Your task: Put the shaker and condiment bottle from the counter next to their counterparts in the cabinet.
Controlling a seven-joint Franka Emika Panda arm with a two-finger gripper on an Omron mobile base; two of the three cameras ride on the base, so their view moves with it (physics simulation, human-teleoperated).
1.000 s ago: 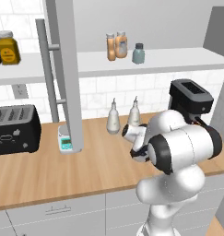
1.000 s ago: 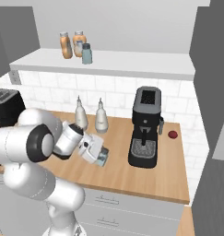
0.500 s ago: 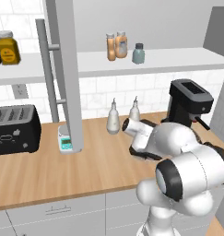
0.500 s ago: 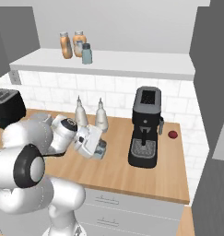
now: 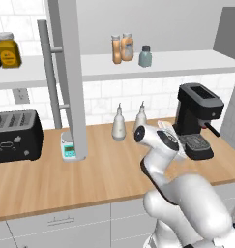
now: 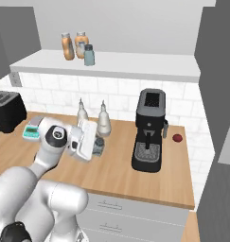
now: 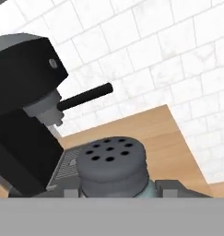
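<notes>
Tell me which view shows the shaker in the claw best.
The hand view: the shaker sits large between the claw's tips, its dark holed cap plain. The right base view gives a small glimpse of it past the white hand; the left base view hides it behind the wrist.

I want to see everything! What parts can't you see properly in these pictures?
- Shaker: hand view, its body is cut off at the bottom; only the holed cap shows.
- Hand: right base view, its fingers sit behind its own white casing.
- Jar label: left base view, too small to read.
</notes>
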